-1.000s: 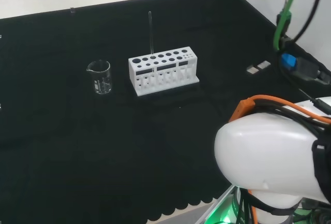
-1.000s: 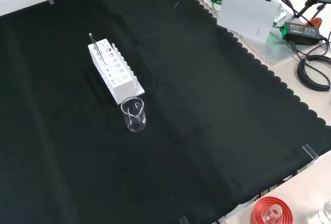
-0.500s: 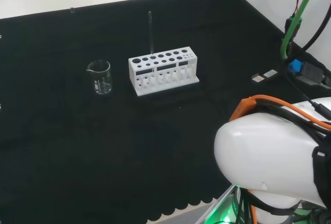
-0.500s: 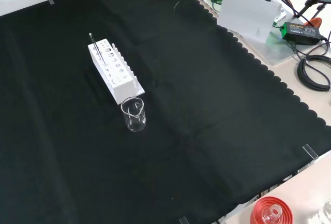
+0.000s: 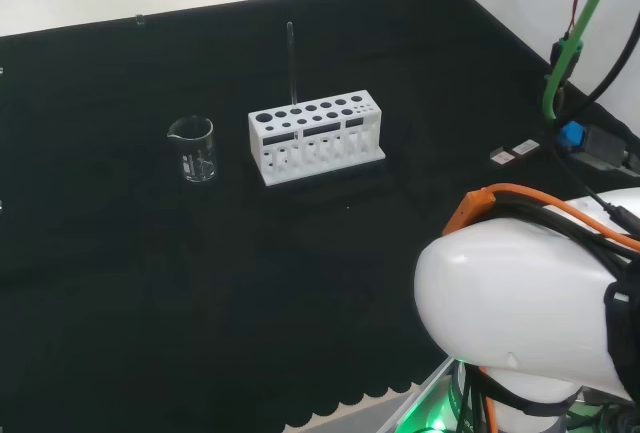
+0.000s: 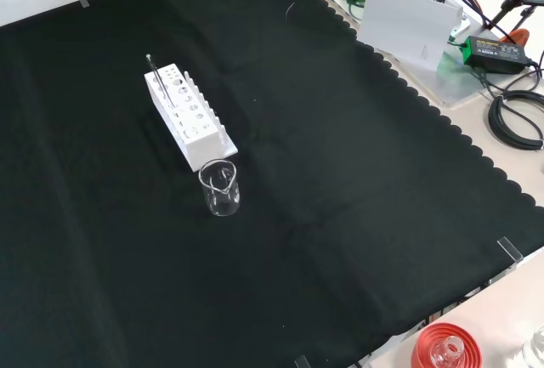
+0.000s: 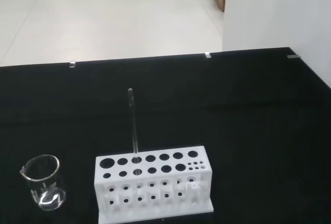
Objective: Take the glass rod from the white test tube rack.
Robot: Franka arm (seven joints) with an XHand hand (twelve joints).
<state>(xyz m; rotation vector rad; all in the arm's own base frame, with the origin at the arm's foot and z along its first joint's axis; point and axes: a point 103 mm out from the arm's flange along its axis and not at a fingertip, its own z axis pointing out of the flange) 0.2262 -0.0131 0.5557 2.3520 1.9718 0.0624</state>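
White rack (image 5: pixel 316 136) sits on black cloth (image 5: pixel 150 273), near middle in head view. Thin glass rod (image 5: pixel 292 63) stands straight up in hole of rack's back row, toward left end in head view. Small clear cup (image 5: pixel 192 149) stands just left of rack in head view, apart from it. Big white arm part (image 5: pixel 520 303) at right in head view. Fingers: cannot tell whether open or closed. Nothing touches rod.

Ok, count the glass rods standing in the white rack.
1. A single glass rod stands upright in a back-row hole of the white test tube rack, toward the end nearest the beaker. The other holes look empty.
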